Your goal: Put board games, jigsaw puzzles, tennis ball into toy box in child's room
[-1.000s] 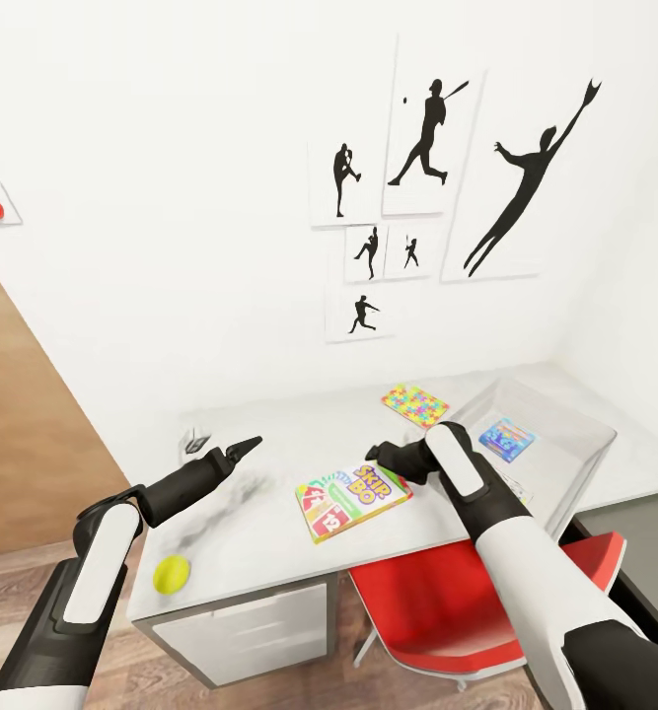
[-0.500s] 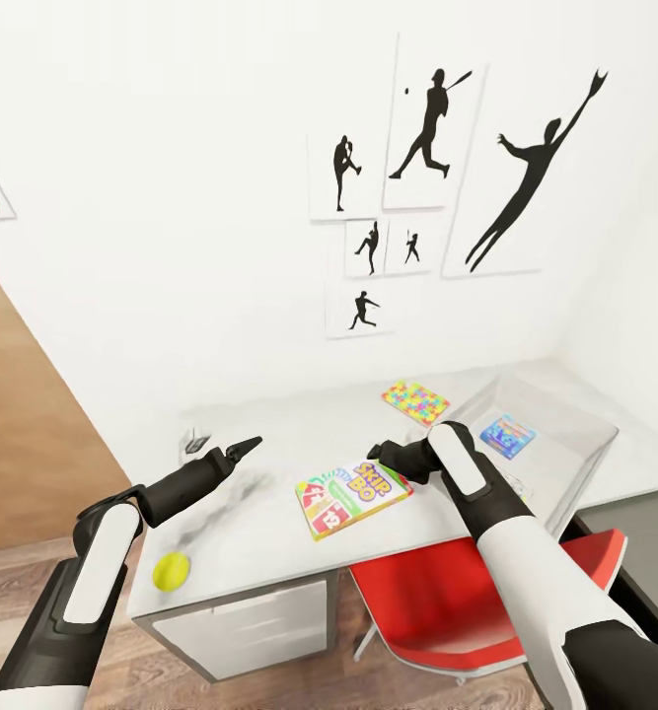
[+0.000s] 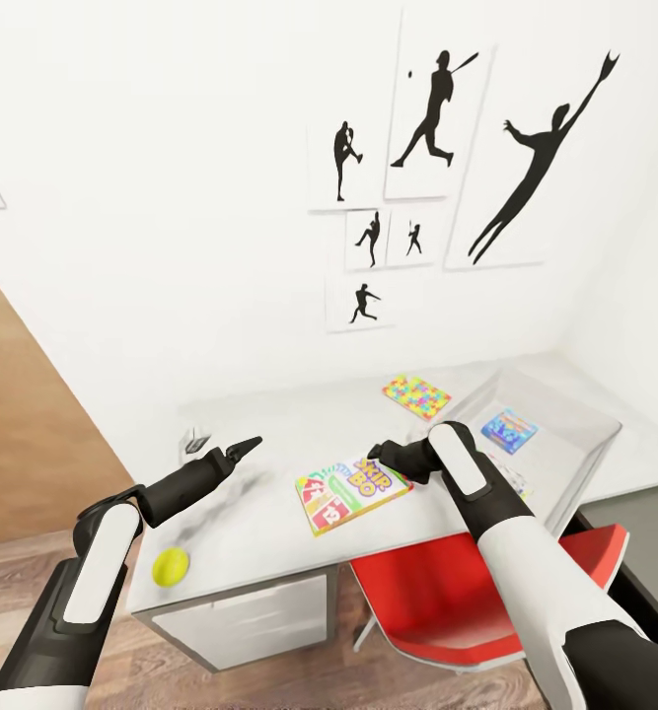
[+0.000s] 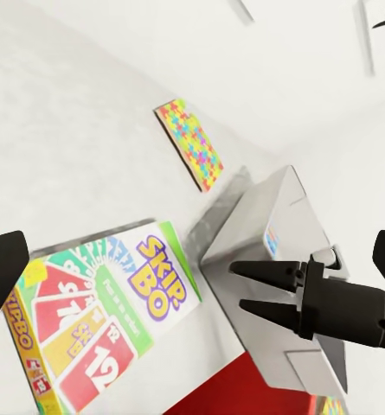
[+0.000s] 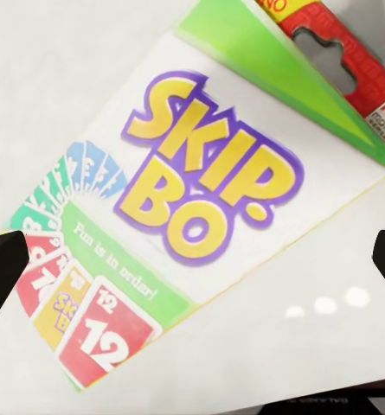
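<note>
The Skip-Bo board game [image 3: 351, 490] lies flat on the pale table [image 3: 279, 419], just below and left of my right gripper [image 3: 376, 454], which hovers open above it. In the right wrist view the Skip-Bo box [image 5: 192, 207] sits between the open fingertips [image 5: 2, 268]. My left gripper [image 3: 248, 447] hangs open over bare tabletop, pointing towards the box. A jigsaw puzzle [image 3: 416, 395] lies further back. The toy box [image 3: 590, 459] at the right holds a small blue board game [image 3: 509, 430]. The tennis ball [image 3: 170, 566] rests near the table's front left corner. The bed is out of view.
A red-seated chair [image 3: 447, 602] stands tucked under the table's front edge, beneath my right arm. White drawers [image 3: 259, 616] sit under the table's left part. A dark grey lower cabinet section [image 3: 644, 532] joins at the right. Baseball silhouette pictures [image 3: 427, 148] hang on the wall.
The whole picture has shifted a little, so the camera moved. The toys keep their places relative to the table.
</note>
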